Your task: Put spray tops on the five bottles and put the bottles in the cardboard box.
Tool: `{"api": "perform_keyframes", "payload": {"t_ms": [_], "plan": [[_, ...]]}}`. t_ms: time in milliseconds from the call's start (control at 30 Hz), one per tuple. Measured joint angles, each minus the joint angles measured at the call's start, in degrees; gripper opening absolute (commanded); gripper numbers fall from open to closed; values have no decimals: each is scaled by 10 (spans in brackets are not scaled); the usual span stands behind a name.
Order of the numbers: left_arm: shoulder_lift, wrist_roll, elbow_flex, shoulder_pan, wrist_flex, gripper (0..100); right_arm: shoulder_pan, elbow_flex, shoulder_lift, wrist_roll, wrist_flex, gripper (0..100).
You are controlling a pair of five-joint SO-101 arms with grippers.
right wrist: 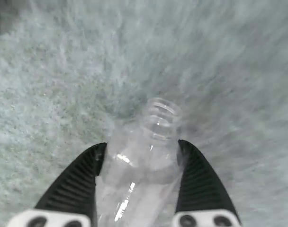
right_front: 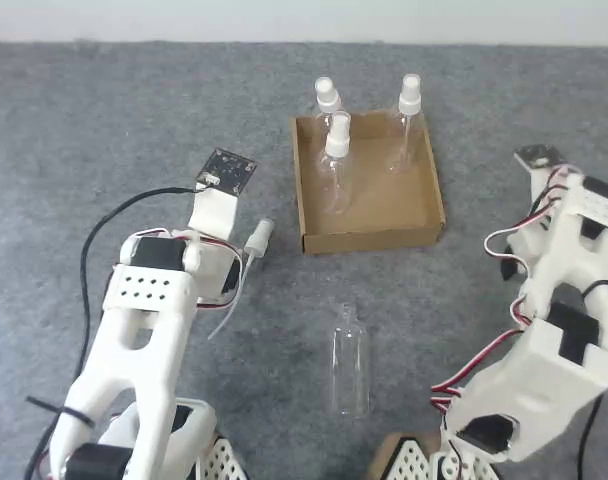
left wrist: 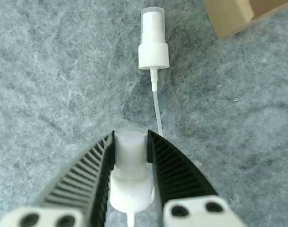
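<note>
Clear plastic bottle (right wrist: pixel 159 124), neck open, sits clamped in the right gripper (right wrist: pixel 141 147), at 3 o'clock across the counter (right_front: pixel 104 120) from the left gripper (left wrist: pixel 130 135), itself closed on a spray top (left wrist: pixel 130 158).

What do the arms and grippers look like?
Both arms are white plastic with black motors. The left arm has a perforated bracket and a black cable; the right arm carries looped red, white and black wires. The left gripper and right gripper have black tapered fingers on white bases; the left's are ribbed.
</note>
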Motion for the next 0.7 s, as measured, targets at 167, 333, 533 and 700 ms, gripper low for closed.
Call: {"api": "perform_keyframes", "payload": {"t_ms": [167,333,533,700], "plan": [[0,0,0,-1,0,16,0,-49,0,40,48,17],[0,0,0,-1,0,16,0,-54,0,103,62,46],[0,0,9,0,0,16,0,-54,0,115,62,171],[0,0,9,-1,0,16,0,-47,0,115,62,201]]}}
